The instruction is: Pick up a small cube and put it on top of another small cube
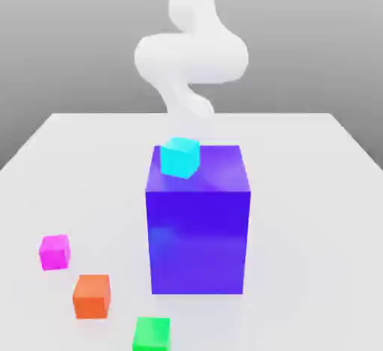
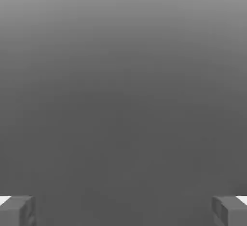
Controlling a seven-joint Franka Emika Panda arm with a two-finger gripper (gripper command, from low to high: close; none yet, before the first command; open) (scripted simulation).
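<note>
Near the table's (image 1: 299, 222) edge at the exterior view's left sits the magenta cube (image 1: 54, 253), open surface between it and the blue block (image 1: 197, 237); the gripper (image 2: 123, 211) is spread wide

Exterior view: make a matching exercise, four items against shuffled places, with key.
Items
1. magenta cube
2. cyan cube
3. green cube
4. tool

Places or states
A. open, its two fingers wide apart
B. on the table, farthest toward the exterior view's left of the cubes
C. on top of the big blue block
D. on the table, cut off by the exterior view's bottom edge

Pairs: 1-B, 2-C, 3-D, 4-A
</note>
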